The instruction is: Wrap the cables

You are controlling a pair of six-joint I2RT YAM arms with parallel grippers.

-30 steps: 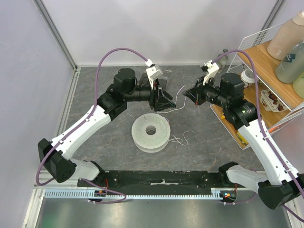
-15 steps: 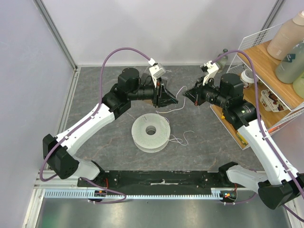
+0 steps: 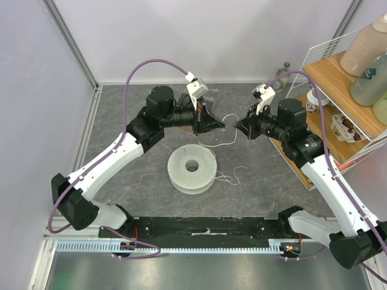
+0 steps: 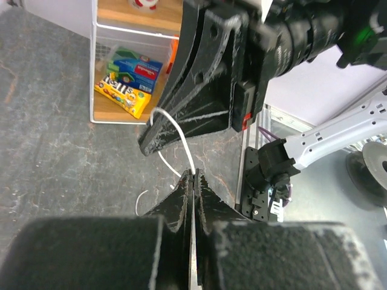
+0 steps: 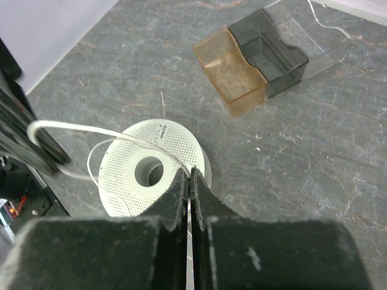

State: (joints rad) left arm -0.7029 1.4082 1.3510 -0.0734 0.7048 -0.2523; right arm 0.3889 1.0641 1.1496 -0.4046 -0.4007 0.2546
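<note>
I take the grey table (image 3: 260, 187) first, with the white spool (image 3: 192, 169) lying flat near its middle as my reference. Beyond the spool and raised off the surface, my left gripper (image 3: 221, 125) and right gripper (image 3: 237, 127) meet almost tip to tip. Each is clenched on the cable (image 4: 181, 139), and a short arc of thin white wire bridges them. I judge that this gives me a controlled span to guide onto the spool. The rest of the cable trails down in loose curls just right of the spool, not yet wound.
</note>
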